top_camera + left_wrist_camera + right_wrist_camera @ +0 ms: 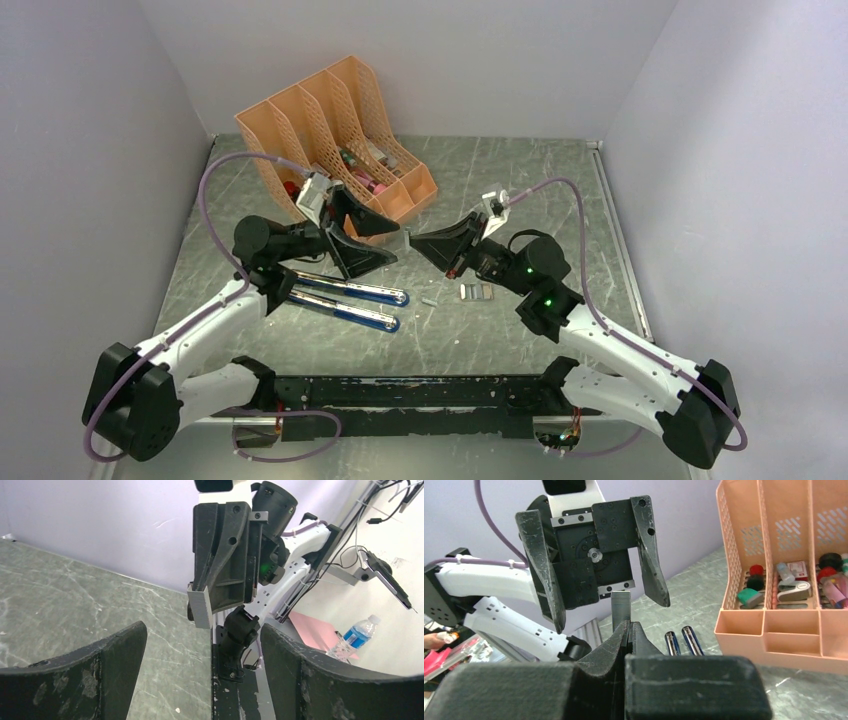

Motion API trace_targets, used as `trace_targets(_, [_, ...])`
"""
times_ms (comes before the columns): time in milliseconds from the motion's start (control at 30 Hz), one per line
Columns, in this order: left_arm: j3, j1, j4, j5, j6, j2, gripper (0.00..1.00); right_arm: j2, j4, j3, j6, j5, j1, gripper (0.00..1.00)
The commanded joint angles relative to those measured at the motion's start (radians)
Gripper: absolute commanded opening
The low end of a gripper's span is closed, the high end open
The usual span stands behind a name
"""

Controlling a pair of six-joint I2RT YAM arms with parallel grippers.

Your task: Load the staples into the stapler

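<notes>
Pinching the staples (621, 607) edge-on between its two matte black, scuffed plastic fingers, the right end effector (629, 625) was clenched on the lower end of the strip and held it upright above the counter (520, 180), a grey-green slab with pale marbled veins. The staples formed a thin, flat, silvery-grey metal block with fine ribbing along its face. Directly opposite, the left end effector (202, 626) stood released, its curved, paint-chipped black fingers spread wide to either side of the strip without touching it. Below and to the left lay the stapler (350, 290), hinged open into two long arms of glossy blue shell and bright chrome, resting flat on the counter. A small flat box (477, 292) sat on the counter near the right arm, its print too small to read. At the far left stood a peach-coloured plastic file organiser (744, 580) with lattice-mesh walls and several slanted compartments holding small red, teal and white items whose labels could not be made out.
</notes>
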Motion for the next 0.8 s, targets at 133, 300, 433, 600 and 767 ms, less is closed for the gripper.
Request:
trace_targets(133, [0.033,-0.064,0.094,-0.046,0.01,0.0,0.82,0.003,0.104,-0.007,0.046,-0.078,-0.004,0.0])
trace_targets(300, [0.032,-0.081,0.146,-0.054,-0.019,0.009,0.74,0.0,0.102,-0.008,0.055,-0.091,-0.002,0.0])
trace_targets(433, [0.041,-0.095,0.154,-0.054,-0.021,0.012,0.71,-0.004,0.104,-0.018,0.066,-0.084,-0.002,0.0])
trace_targets(600, [0.049,-0.113,0.138,-0.059,-0.008,0.015,0.65,-0.002,0.099,-0.019,0.069,-0.084,-0.001,0.0])
trace_targets(767, [0.047,-0.117,0.152,-0.058,-0.017,0.022,0.53,-0.002,0.097,-0.021,0.067,-0.083,-0.001,0.0])
